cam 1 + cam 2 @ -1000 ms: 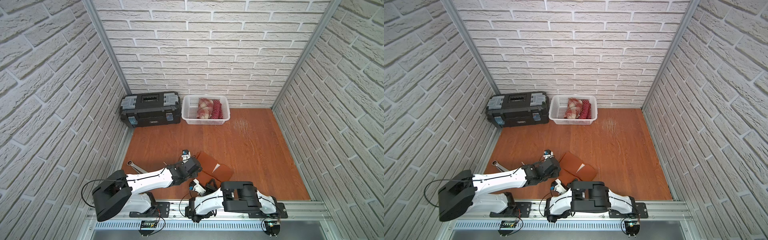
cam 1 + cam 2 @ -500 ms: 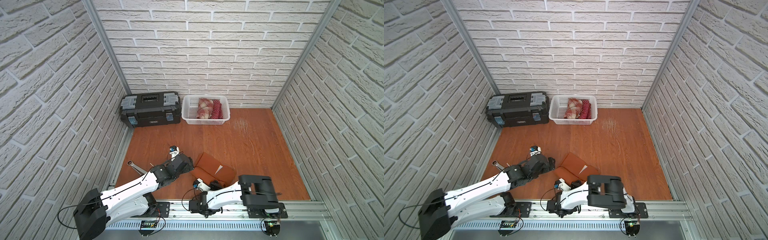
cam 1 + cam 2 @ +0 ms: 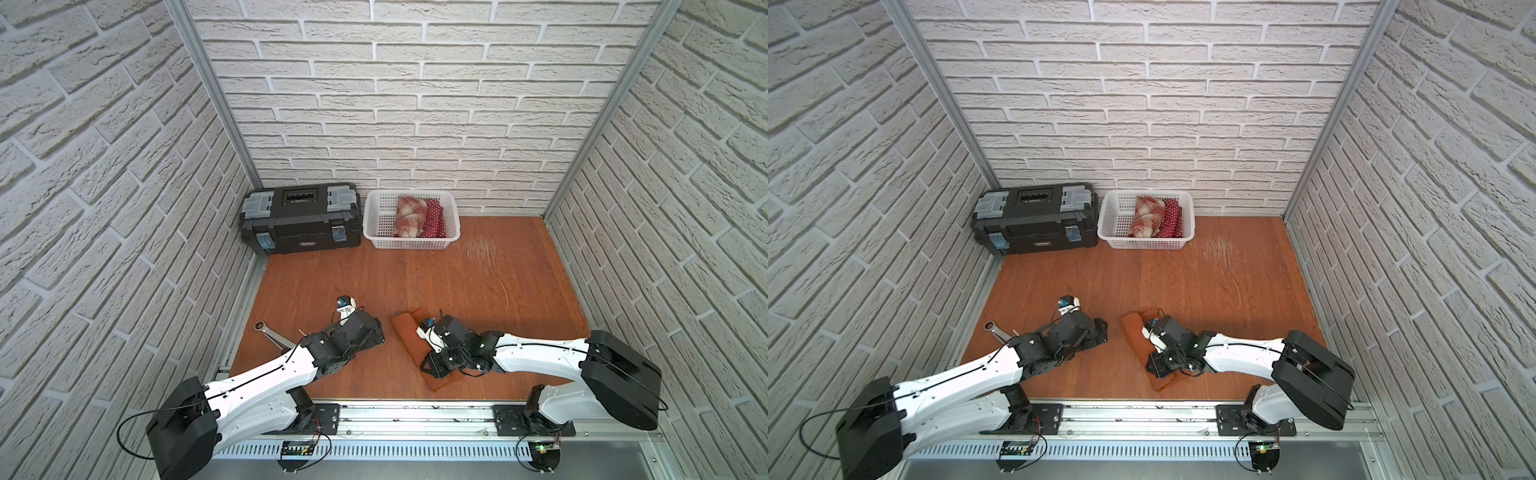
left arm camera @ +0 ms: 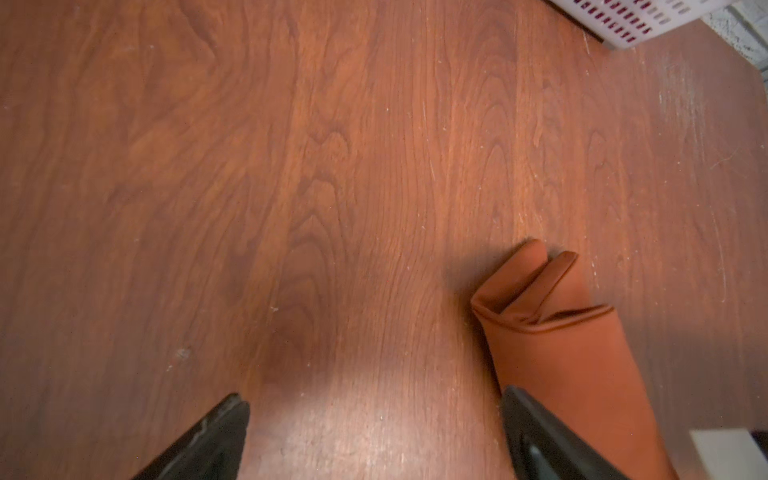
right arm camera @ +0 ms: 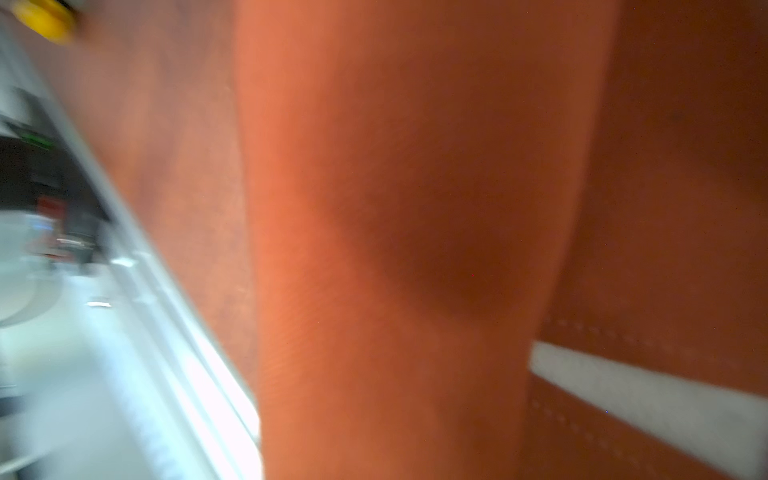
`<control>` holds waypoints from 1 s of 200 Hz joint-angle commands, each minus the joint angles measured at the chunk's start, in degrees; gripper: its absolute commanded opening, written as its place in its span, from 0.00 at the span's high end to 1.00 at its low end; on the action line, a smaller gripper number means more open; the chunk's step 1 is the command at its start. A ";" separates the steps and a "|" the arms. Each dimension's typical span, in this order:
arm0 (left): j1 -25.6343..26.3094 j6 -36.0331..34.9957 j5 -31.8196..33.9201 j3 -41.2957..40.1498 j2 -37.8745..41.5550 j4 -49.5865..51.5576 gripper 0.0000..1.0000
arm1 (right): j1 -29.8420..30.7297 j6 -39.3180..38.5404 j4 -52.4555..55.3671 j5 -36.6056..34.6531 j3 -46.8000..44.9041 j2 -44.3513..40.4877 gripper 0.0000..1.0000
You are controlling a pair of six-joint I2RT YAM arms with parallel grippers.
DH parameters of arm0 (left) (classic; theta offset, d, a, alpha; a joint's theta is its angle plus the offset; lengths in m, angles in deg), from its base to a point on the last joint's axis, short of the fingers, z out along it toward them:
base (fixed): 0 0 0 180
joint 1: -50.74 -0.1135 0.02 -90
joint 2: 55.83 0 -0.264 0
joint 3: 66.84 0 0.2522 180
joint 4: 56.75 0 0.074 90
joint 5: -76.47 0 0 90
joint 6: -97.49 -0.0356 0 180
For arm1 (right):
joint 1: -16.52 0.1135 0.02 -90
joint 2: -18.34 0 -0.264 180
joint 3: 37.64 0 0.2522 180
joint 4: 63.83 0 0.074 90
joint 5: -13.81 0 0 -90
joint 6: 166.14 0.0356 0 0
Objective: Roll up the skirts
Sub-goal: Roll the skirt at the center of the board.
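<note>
Left wrist view: the left jaws are being held wide apart over the brown wooden worktop [image 4: 291, 166], nothing between them, just beside the plain rust-orange cloth skirt [image 4: 561, 353]. In both top views the skirt is lying as a narrow strip near the front edge, partly covered by the right arm [image 3: 540, 353]. Right jaws: apart or clamped cannot be told. The red-and-cream plaid skirt [image 3: 409, 216] and the dark red polka-dot skirt [image 3: 434, 218] are lying rolled in the white plastic lattice basket [image 3: 411, 243].

My right wrist view is blurred; only the orange skirt [image 5: 415, 249] reads. In a top view my right gripper [image 3: 438, 366] hides its jaws against it. An edge crops the basket [image 4: 631, 20].
</note>
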 commanded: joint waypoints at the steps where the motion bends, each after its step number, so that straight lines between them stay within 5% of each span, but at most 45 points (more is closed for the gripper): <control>1: 0.84 -0.81 -1.12 0.15 -2.99 -7.07 0.02 | -5.95 8.63 -19.20 17.24 -6.45 0.62 0.98; 70: 3.87 1.59 -4.38 3.48 -16.72 -21.24 0.02 | -10.46 16.93 -27.18 13.05 -15.78 1.88 0.98; 120: 5.83 3.10 -6.72 4.60 -25.72 -35.46 0.02 | -10.95 19.33 -38.41 13.65 -18.25 11.17 0.98; 166: 5.37 0.92 -10.03 5.90 -38.17 -45.84 0.02 | -10.94 15.78 -33.69 12.07 -16.79 12.96 0.98; 180: 5.02 0.95 -11.35 6.82 -41.56 -46.93 0.11 | -10.90 14.39 -30.51 11.44 -16.46 11.51 0.98; 200: 4.42 1.16 -13.98 7.08 -44.88 -50.17 0.41 | -10.95 12.32 -24.92 9.34 -16.30 8.06 0.95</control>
